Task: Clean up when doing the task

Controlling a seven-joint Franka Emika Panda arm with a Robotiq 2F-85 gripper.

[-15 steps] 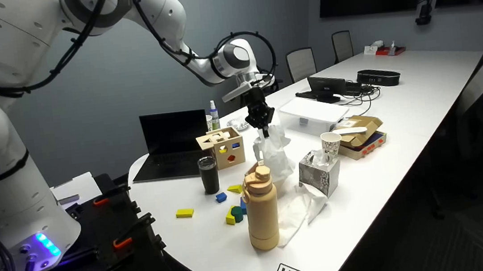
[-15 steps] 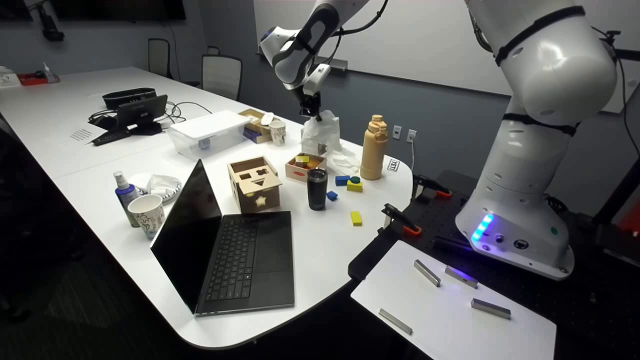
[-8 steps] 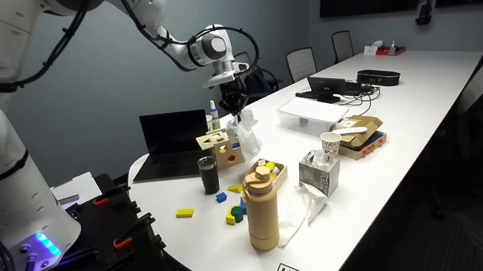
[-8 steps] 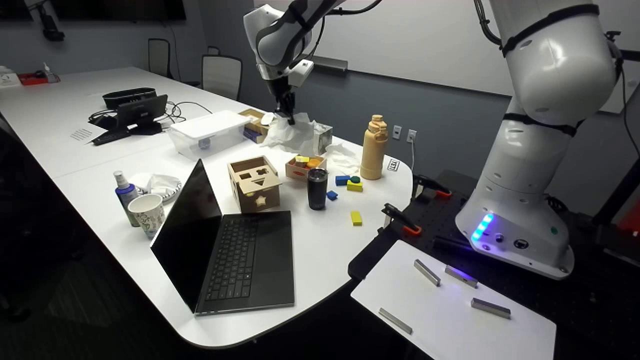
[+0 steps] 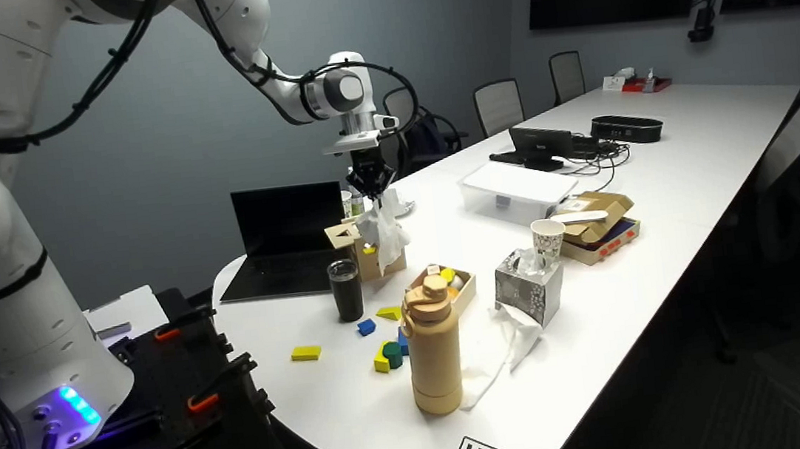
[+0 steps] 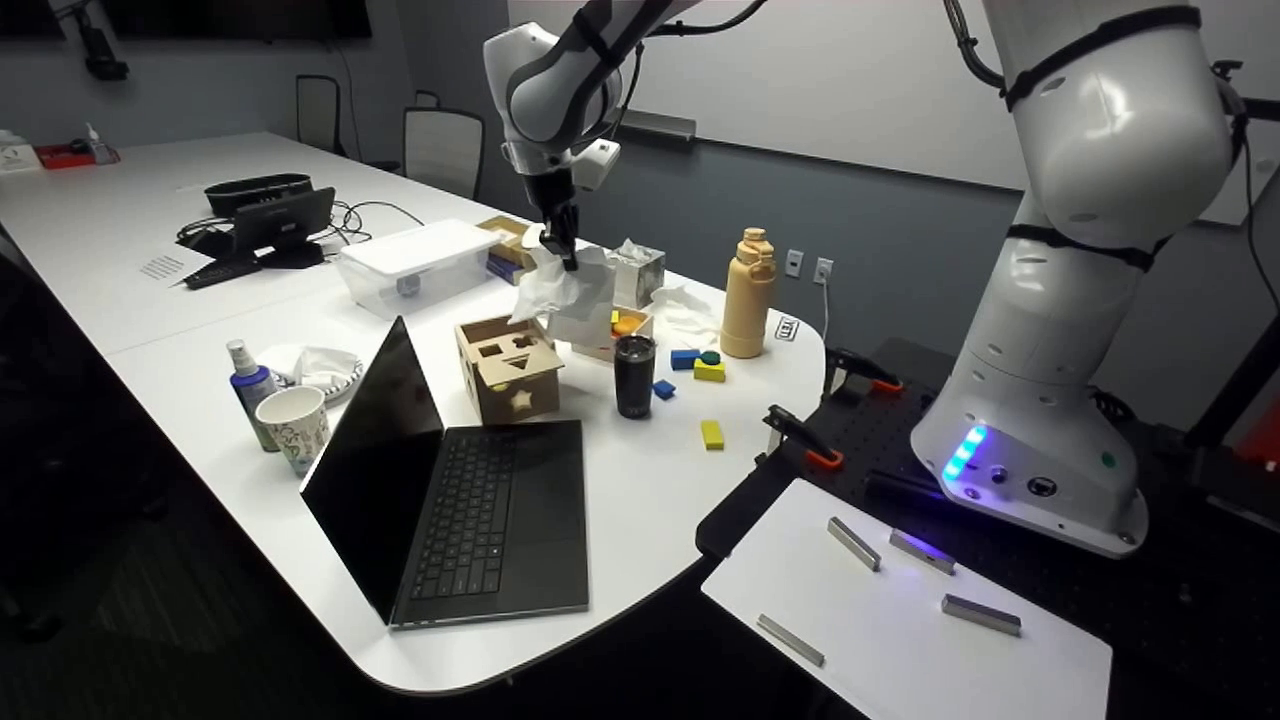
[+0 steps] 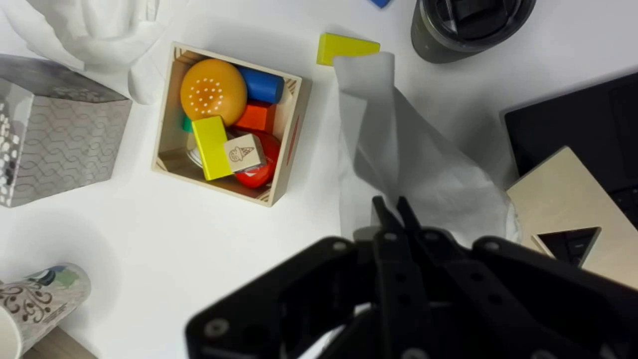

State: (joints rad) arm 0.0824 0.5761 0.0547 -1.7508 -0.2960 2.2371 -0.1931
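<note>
My gripper [image 7: 397, 202] is shut on a white tissue [image 7: 428, 169], which hangs down from the fingertips above the table. In both exterior views the tissue [image 5: 382, 234] [image 6: 575, 300] hangs near the wooden shape-sorter box [image 5: 375, 268] [image 6: 515, 375] and partly hides it in one of them. A second white tissue [image 5: 495, 348] lies spread beside the tissue box [image 5: 529, 289]. A crumpled tissue [image 6: 325, 370] sits on a paper plate [image 6: 350, 388] at the table edge. A small wooden tray [image 7: 292, 142] holds colored toy pieces. Loose blocks, such as a yellow one [image 5: 306, 353] and a blue one [image 5: 366, 327], lie on the table.
A black tumbler [image 5: 346, 290], an open laptop [image 6: 510, 520] and a tall tan bottle [image 5: 434, 347] stand around the work area. A lidded clear bin [image 6: 420, 265], cardboard boxes [image 5: 596, 215], paper cups [image 5: 548, 237] [image 6: 295, 430] and a spray bottle [image 6: 250, 390] also stand on the table.
The gripper has carried the hanging tissue from above the small wooden tray toward the shape-sorter box and laptop side, uncovering the tray in an exterior view. The tissue stays held.
</note>
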